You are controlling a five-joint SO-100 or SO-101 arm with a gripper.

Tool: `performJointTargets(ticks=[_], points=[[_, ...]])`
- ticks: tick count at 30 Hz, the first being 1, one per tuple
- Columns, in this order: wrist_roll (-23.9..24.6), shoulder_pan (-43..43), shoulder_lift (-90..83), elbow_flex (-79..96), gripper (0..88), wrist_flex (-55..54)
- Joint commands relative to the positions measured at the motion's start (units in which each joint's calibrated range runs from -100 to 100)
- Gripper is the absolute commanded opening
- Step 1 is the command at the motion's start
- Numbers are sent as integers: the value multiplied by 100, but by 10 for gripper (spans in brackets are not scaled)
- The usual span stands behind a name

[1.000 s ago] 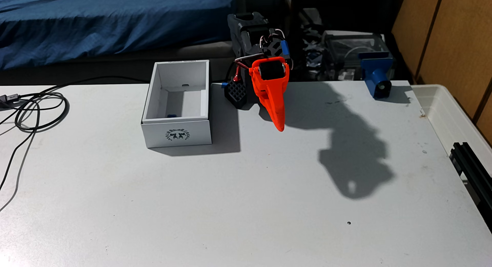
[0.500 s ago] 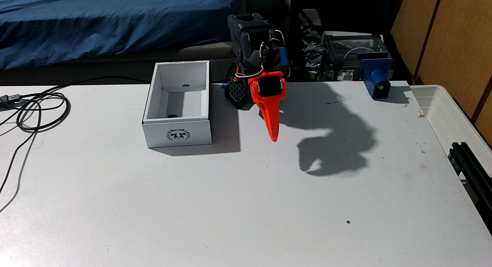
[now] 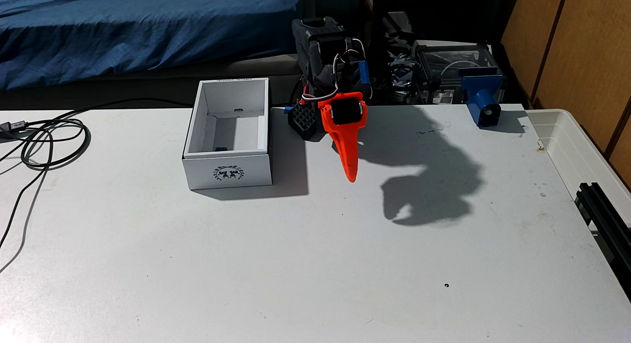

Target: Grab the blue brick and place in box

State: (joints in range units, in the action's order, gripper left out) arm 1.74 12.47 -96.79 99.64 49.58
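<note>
Fixed view. Brick lies on the floor of the box, against the inside of the near wall (the wall carrying the dark emblem), toward that wall's left end; only its top edge shows above the rim. Judgement: placing is done, nothing visibly left except perhaps parking the arm.

Gripper is to the right of the box, apart from it, tip pointing down and hanging near the table. The fingers read as one orange wedge with no gap, so closed and holding nothing. The shadow to the right of the box shows a small notch at its tip, but the gripper is fully closed.

Surface: pale grey tabletop, scuffed, a few dark specks. Hard light from the box's left, casting shadows rightward.

Around the box: black cables looped well to its left; arm base just right of its far corner; blue mount far right at the back edge; translucent tub beyond that. Behind the box, blue bedding.
</note>
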Motion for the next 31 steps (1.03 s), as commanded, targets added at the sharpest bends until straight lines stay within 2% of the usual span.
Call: performJointTargets(ticks=[1,31], points=[[-29,1,-59,-35,9,18],[-34,-29,-59,-26,9,-25]])
